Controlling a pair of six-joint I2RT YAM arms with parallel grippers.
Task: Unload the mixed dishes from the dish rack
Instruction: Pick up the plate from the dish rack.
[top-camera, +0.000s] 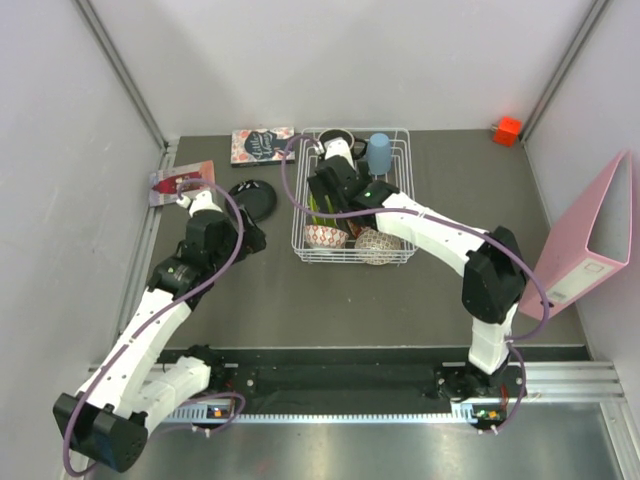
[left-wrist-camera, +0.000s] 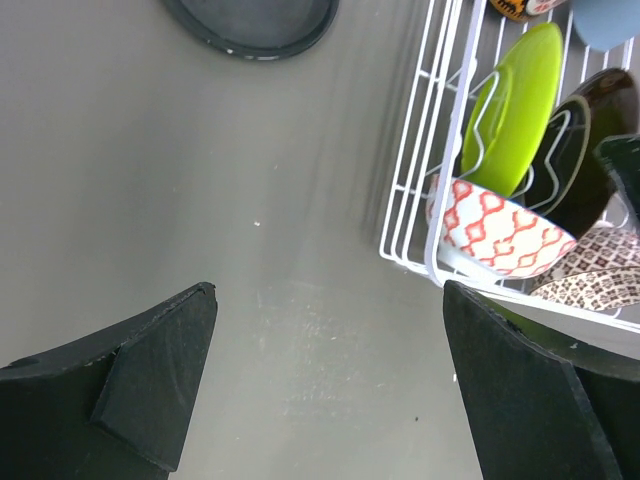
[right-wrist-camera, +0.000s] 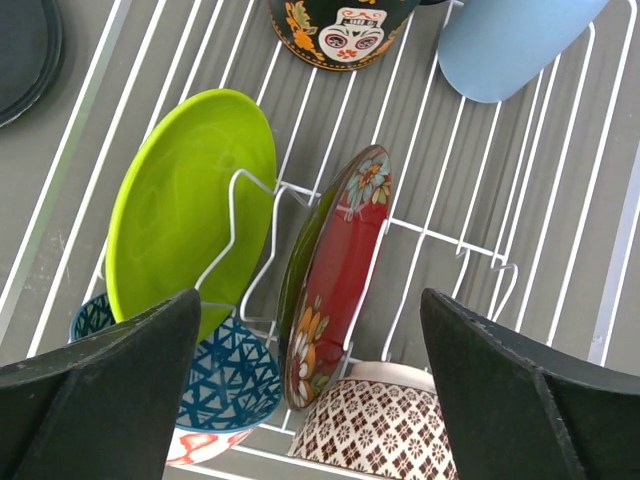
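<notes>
Six mixed dishes (right-wrist-camera: 190, 200) inside dish rack (top-camera: 400, 200)

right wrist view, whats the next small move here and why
Probably close the right gripper. Its jaws stand open on either side of the red floral plate, which stands on edge between the prongs, and they are not yet gripping it.

The right gripper (top-camera: 322, 200) hangs over the dish rack (top-camera: 397, 180), near the pale blue cup (top-camera: 379, 152).

The lime-green plate (right-wrist-camera: 180, 200) was plain, the red plate (right-wrist-camera: 340, 270) flowered, the blue bowl (right-wrist-camera: 225, 385) latticed, the beige bowl (right-wrist-camera: 375, 430) brown-patterned, the cup (right-wrist-camera: 510, 40) pale blue.
</notes>
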